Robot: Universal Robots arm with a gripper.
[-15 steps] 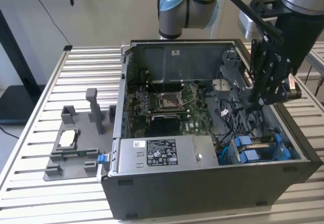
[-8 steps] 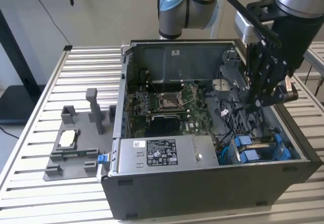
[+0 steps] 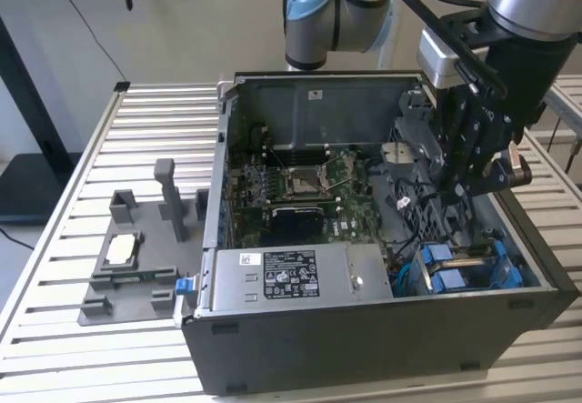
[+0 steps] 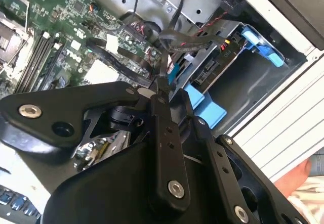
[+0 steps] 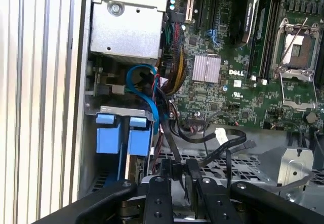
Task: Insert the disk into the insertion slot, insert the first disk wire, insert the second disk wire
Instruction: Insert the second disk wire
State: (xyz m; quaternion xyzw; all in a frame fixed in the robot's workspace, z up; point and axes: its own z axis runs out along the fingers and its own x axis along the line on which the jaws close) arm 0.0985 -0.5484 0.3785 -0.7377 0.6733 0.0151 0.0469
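Spanning the whole scene, a slatted metal table [image 3: 73, 348] carried an open case [image 3: 364, 348] lying on its side. A grey fixture [image 3: 136, 276] sat beside the case toward the exterior view's left. The arm [image 3: 536, 21] came down from above on the exterior view's right and reached into the case. Inside, a green board [image 3: 309, 194] covered the floor of the case. A long grey box [image 3: 291, 276] with a white sticker lay along the near wall. In the near corner toward the exterior view's right stood the slot [image 5: 119, 112], a dark metal cage with blue tabs. The disk [image 3: 464, 265] sat down inside that slot, its blue carrier showing at the cage mouth in both wrist views. A blue cable [image 5: 147, 90] looped between the cage and the long grey box. The hand [image 5: 183, 167] hung low inside the case, just beside the cage and over the perforated metal next to the board. It was nearly closed, gripping a thin black wire [image 4: 166, 57]. The wire ran from the fingertips [image 4: 161, 85] toward the tangle of dark cables near the disk's end. Whether the wire's plug touched the disk could not be told.
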